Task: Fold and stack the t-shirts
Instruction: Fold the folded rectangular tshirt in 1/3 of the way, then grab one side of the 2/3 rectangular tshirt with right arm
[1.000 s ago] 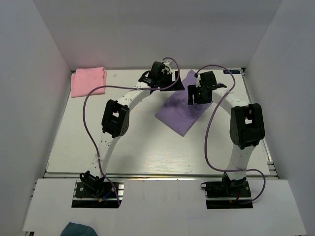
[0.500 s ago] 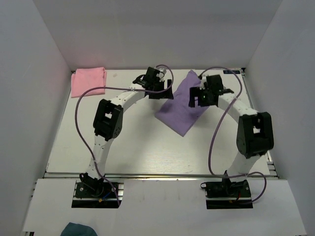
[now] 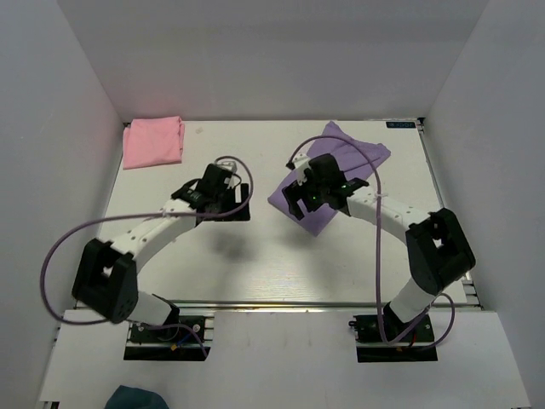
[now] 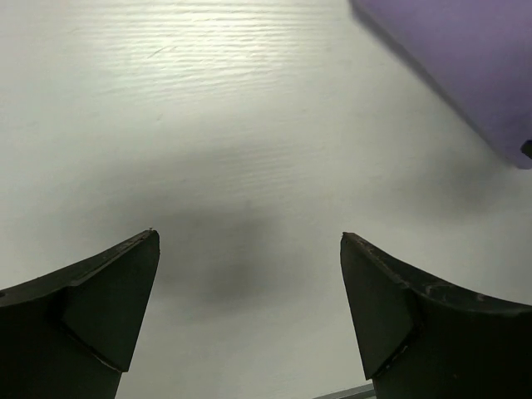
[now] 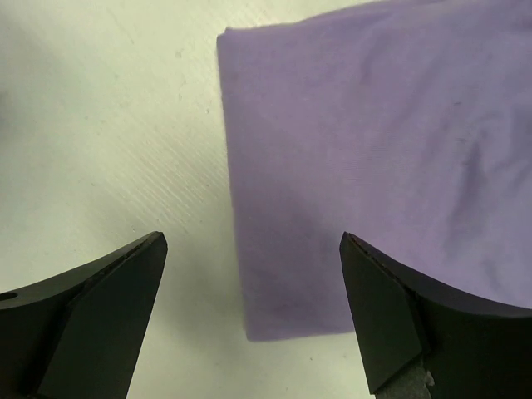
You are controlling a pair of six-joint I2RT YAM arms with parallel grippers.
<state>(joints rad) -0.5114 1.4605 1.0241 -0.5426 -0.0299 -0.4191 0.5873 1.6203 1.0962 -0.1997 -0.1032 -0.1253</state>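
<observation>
The lavender-purple t-shirt [image 3: 345, 162] lies folded flat at the table's back right; it shows in the right wrist view [image 5: 366, 158] and a corner of it in the left wrist view [image 4: 465, 58]. The pink t-shirt [image 3: 153, 141] lies folded at the back left corner. My right gripper [image 3: 298, 198] is open and empty over the purple shirt's near left corner [image 5: 253, 241]. My left gripper [image 3: 238, 203] is open and empty over bare table left of the purple shirt [image 4: 249, 241]. The neck label is not visible.
White walls enclose the table on three sides. The table's metal front rail [image 3: 272, 304] runs along the near edge. Purple cables loop from both arms. A dark teal cloth [image 3: 136, 399] lies below the table's front.
Both arms have drawn back from the far edge toward the table's middle. The left gripper moved near and left onto bare table; the right gripper moved to the purple shirt's near left corner.
</observation>
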